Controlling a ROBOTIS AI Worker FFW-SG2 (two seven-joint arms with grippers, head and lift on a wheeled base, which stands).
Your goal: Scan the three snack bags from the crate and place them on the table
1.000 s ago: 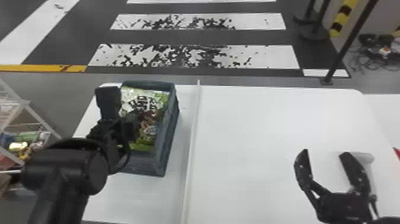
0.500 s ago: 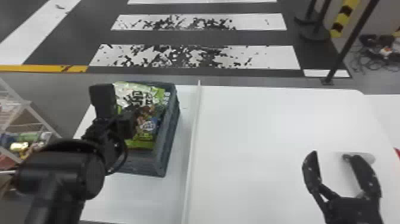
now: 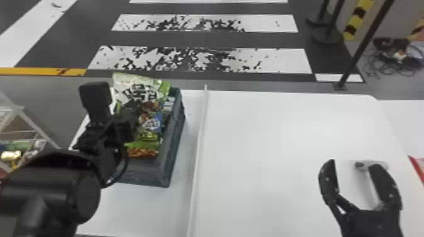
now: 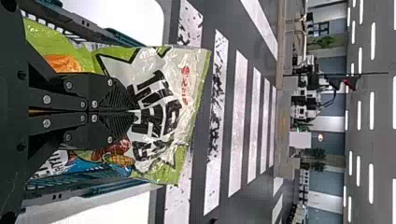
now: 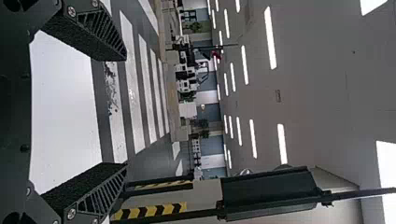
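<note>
Three bags make up the job, & one is in the grip. L gripper (image 4: 135, 111), at the crate (image 3: 148, 175), has its fingers pinched together on the printed face of a green-and-white snack bag (image 4: 161, 100). The bag's top end stands beyond the fingertips and above the crate's far rim; its lower part remains within the walls. A hold on the upper film suits a lift, i.e. the filled part can hang below and rise between the walls w/ less snagging. Blue-and-white print shows on the bag's lower part, inside the crate.

R gripper (image 3: 352, 164) is over the other side of the table (image 3: 268, 157), fingers spread wide w/ nothing between the pads. This leaves room for a bag or tool to enter. The pale gray tool (image 3: 360, 165) behind its fingertips is probably the scanner, though partly hidden. A white strip (image 3: 197, 151) divides the crate's side from the bare work side, i.e. source vs. drop area.

Step in hand, as judged: removal of a bag for scanning. Next: raise it clear, then present its code. Risk: slick film slips, or the bag's lower edge catches the rim.
</note>
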